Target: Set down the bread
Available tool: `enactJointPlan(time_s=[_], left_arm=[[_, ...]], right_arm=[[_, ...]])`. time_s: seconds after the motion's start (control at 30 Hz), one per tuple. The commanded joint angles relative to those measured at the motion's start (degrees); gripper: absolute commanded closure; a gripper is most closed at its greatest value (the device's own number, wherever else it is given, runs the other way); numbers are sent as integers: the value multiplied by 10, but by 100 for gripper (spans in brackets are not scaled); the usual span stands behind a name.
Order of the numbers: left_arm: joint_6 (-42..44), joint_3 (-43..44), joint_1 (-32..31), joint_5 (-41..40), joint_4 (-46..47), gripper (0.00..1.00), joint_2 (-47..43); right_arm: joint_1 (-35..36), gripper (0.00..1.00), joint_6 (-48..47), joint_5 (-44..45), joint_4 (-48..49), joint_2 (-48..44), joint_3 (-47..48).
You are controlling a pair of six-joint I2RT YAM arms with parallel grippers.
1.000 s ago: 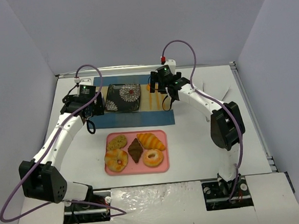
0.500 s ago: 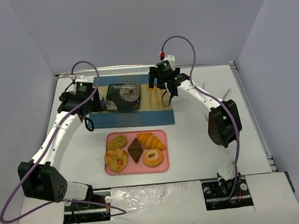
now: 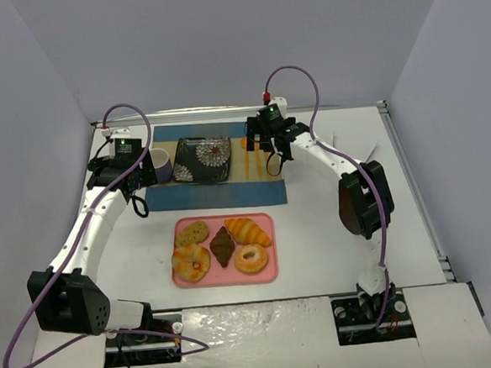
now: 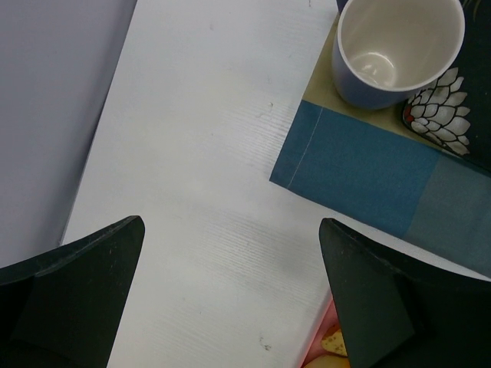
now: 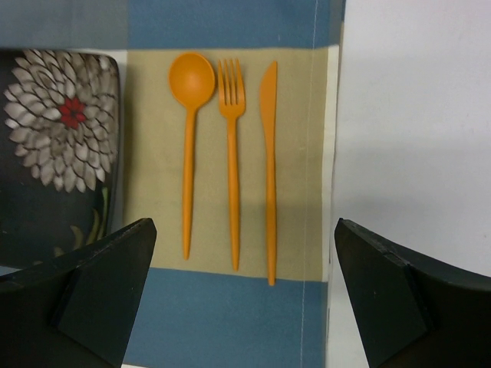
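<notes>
Bread (image 3: 247, 232) still sitting on pink tray (image 3: 268, 271). Left gripper (image 4: 230, 230) backing left, jaws spread and empty. Right gripper (image 5: 245, 230) likewise spread, hanging over orange cutlery.

A robot lab cell — plain grey walls (image 3: 219, 43) box in a white worktop (image 3: 324, 229), two cabled arms (image 3: 89, 233) bolted on, a staged mat (image 3: 217, 196) laid out.

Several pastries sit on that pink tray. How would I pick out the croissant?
Look at the pink tray in the middle of the white table, just nearer than the blue placemat. The croissant lies in its far right corner, beside a dark brown pastry and behind a ring donut. It alone is golden-orange, elongated and ridged.
</notes>
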Motion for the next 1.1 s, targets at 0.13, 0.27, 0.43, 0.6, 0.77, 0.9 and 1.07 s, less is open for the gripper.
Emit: enactJointPlan(time_s=[0.13,0.27,0.43,0.6,0.77,0.9,1.07], left_arm=[[-21,-18,1,4,10,3,-32],[-21,-21,1,7,11,3,-34],[-25,-22,1,13,10,3,-36],[-27,-25,1,13,4,3,-40],[-37,-30,1,19,0,3,-44],[-47,-40,1,29,7,3,-50],[-55,-44,1,41,9,3,-57]], right_arm=[[2,0,-8,5,9,-54,-46],[2,0,-10,7,8,-58,-49],[5,0,-8,50,4,-72,-54],[-9,0,31,202,-75,-97,-46],[-55,0,74,272,-130,-135,-85],[-96,0,87,290,-136,-154,-128],[-137,0,76,287,-136,-152,-145]])
